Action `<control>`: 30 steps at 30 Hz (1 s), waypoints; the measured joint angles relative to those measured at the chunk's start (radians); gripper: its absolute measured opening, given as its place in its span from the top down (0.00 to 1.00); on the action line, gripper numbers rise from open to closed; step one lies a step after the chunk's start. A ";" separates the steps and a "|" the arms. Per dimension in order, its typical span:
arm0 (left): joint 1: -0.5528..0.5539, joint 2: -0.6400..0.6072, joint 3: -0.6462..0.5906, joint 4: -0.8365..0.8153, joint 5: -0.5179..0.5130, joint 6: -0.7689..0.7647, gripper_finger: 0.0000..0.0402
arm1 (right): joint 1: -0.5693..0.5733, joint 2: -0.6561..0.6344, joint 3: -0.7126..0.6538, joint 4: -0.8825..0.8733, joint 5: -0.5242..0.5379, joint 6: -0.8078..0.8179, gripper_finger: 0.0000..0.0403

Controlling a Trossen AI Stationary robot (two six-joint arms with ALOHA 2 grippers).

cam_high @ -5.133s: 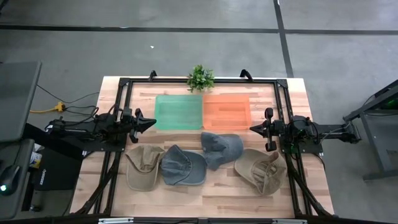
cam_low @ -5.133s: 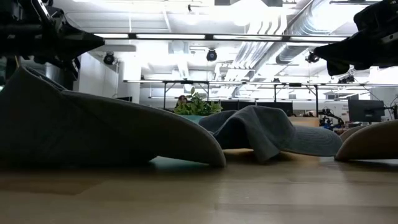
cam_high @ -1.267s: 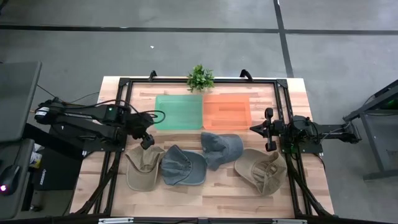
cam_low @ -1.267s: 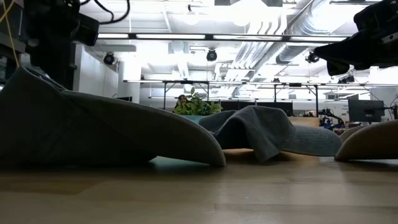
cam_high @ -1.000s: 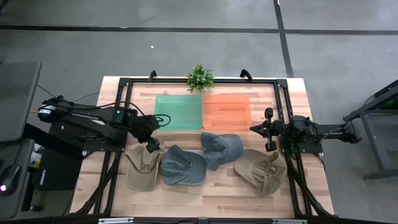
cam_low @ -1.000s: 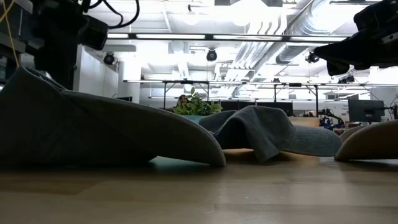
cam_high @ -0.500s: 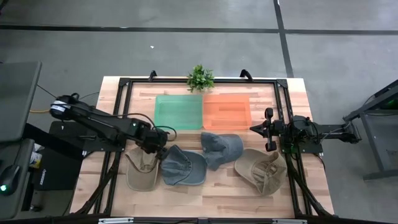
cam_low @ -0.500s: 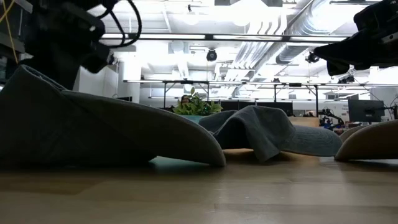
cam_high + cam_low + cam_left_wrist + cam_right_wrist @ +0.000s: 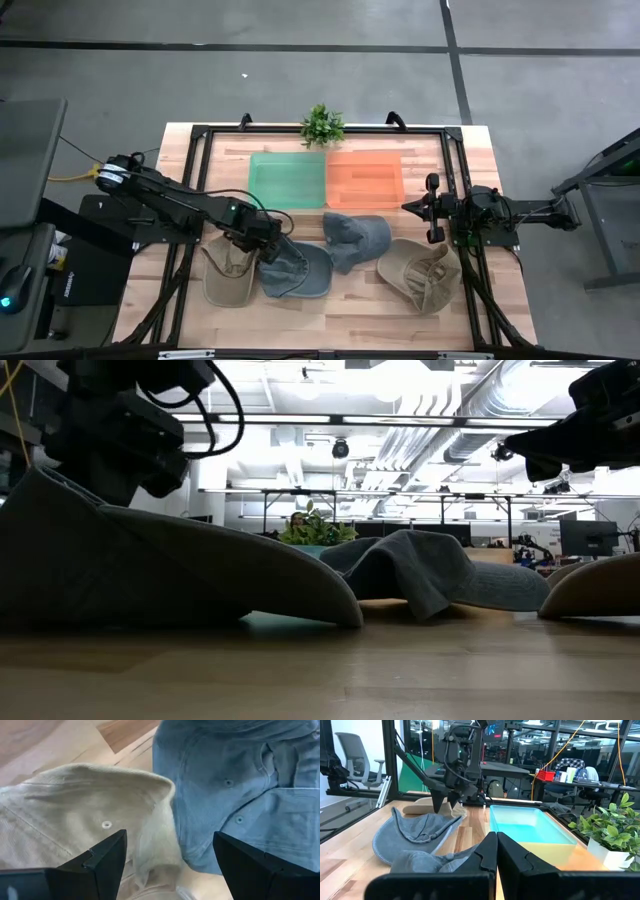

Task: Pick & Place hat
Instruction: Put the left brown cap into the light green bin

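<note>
Left gripper (image 9: 268, 243), fingers spread, hovers over the blue hat (image 9: 295, 268) beside the tan hat (image 9: 228, 272). Right gripper (image 9: 408, 207), fingers pressed together, waits well right of the blue hat

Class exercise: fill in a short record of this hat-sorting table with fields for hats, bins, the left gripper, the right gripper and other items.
hats: four in a row on the table; beige cap, blue cap, second blue cap, second beige cap
bins: green bin beside orange bin, at the far side
left gripper: open, above where the beige cap meets the blue cap
right gripper: shut, parked at the right edge
other items: small plant behind the bins
</note>
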 joint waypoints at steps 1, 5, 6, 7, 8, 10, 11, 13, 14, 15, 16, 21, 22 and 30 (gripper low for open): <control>0.001 0.007 0.005 -0.019 0.000 0.010 0.31 | 0.000 0.000 0.000 0.000 0.000 0.000 1.00; 0.001 0.014 0.014 -0.055 0.000 0.021 0.31 | 0.000 0.000 0.000 0.000 0.000 0.000 1.00; 0.001 0.014 0.014 -0.056 0.000 0.021 0.31 | 0.000 0.000 0.000 0.000 0.000 0.000 1.00; 0.001 0.014 0.014 -0.057 0.000 0.021 0.32 | 0.000 0.000 0.000 0.000 0.000 0.000 1.00; 0.001 0.014 0.014 -0.056 0.000 0.021 0.33 | 0.000 0.000 0.000 0.000 0.000 0.000 1.00; 0.001 0.014 0.014 -0.057 0.000 0.021 0.36 | 0.000 0.000 0.000 0.000 0.000 0.000 1.00; 0.001 0.014 0.014 -0.056 0.000 0.024 0.38 | 0.000 0.000 0.000 0.000 0.000 0.000 1.00; 0.001 0.014 0.014 -0.053 0.002 0.035 0.43 | 0.000 0.000 0.000 0.000 0.000 0.000 1.00; 0.001 0.014 0.014 -0.052 0.004 0.040 0.46 | 0.000 0.000 0.000 0.000 0.000 0.000 1.00; 0.001 0.014 0.014 -0.052 0.005 0.040 0.49 | 0.000 0.000 0.000 0.000 0.000 0.000 1.00; 0.001 0.014 0.014 -0.053 0.005 0.040 0.52 | 0.000 0.000 0.000 0.000 0.000 0.000 1.00; 0.001 0.014 0.014 -0.054 0.005 0.041 0.68 | 0.000 0.000 0.000 0.000 0.000 0.000 1.00; 0.001 0.014 0.014 -0.054 0.007 0.046 0.70 | 0.000 0.000 0.000 0.000 0.000 0.000 1.00; 0.001 0.014 0.014 -0.032 0.019 0.076 0.79 | 0.000 0.000 0.000 0.000 0.000 0.000 1.00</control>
